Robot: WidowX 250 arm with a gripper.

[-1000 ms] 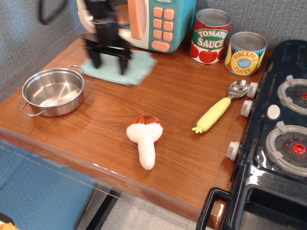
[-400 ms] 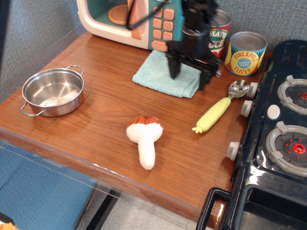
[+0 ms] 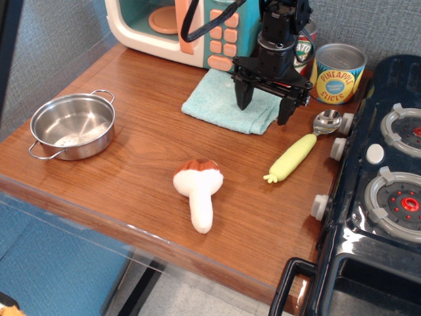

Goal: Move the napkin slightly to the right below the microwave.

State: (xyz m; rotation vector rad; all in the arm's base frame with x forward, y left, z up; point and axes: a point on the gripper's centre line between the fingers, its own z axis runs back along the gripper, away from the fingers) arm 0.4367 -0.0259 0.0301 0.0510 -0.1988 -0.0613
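Hovering with jaws spread wide and empty, gripper sits above napkin, released at microwave's 5 o'clock

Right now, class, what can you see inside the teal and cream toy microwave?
Through the teal and cream toy microwave window, a salmon-pink round turntable plate shows. The picture's top edge crops the upper cavity, and the pink door handle hides its right part.

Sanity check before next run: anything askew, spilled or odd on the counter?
Nothing spilled or damaged. The napkin lies at a slant below the microwave, its right end rumpled under the open tool. The mushroom lies on its side.
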